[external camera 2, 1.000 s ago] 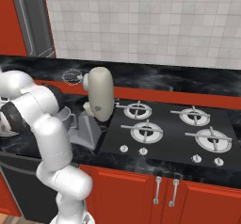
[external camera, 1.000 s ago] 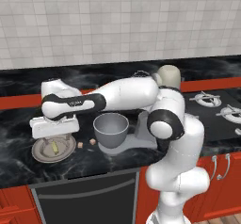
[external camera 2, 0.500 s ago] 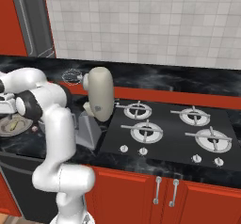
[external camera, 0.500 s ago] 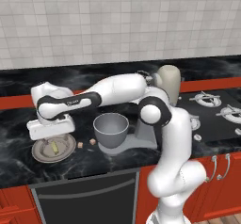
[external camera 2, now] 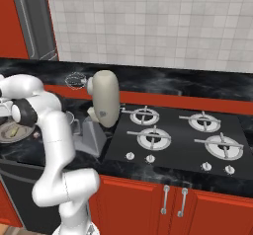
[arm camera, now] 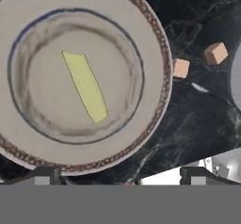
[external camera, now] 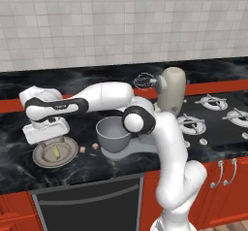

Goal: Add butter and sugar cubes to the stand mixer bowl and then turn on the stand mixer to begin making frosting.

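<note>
Now that our arm has swung out left, our claw (arm camera: 120,173), fingers spread and empty, hangs over the plate (arm camera: 155,39). Directly beneath it lies the butter (arm camera: 85,85); the sugar cubes (arm camera: 181,68) sit just beyond the rim, so pickup can start.

Butter (arm camera: 85,86): pale yellow stick, centre-left of frame, lying on grey plate (arm camera: 155,39). Sugar cubes (arm camera: 181,68): two, upper right, on black marbled counter (arm camera: 197,119), just beside plate rim.
</note>
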You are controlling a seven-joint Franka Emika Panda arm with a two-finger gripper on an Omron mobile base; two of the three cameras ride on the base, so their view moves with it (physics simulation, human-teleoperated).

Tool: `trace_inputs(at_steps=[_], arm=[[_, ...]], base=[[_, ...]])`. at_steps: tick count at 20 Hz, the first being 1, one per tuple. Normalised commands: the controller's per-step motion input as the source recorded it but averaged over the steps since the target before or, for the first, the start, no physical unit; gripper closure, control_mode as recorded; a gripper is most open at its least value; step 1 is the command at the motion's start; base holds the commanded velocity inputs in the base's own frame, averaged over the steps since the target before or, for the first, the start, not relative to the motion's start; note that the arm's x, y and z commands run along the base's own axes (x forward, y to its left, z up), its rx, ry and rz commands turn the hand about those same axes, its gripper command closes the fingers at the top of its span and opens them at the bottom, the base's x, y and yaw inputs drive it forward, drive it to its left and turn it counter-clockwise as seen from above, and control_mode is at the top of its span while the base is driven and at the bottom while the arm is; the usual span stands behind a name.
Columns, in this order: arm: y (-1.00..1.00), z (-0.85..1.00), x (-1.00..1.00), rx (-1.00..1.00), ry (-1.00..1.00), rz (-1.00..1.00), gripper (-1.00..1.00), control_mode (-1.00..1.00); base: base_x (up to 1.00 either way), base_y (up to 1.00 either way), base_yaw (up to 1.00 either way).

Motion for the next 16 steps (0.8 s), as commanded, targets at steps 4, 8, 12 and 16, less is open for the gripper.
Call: trace_inputs(at_steps=[4,8,12,16], arm=[[0.0,-0.39,0.2,0.0,0.0,-0.02,-1.0,-1.0],[0.0,-0.33,0.12,0.06,0.0,0.01,-1.0,-1.0],[0.0,-0.31,0.12,0.14,-0.06,0.1,-1.0,-1.0],[-0.03,-0.22,0.16,0.16,-0.15,0.12,-1.0,-1.0]], base=[[0.0,0.0,0.0],[0.0,0.0,0.0],[0.0,0.0,0.0],[0.0,0.0,0.0]])
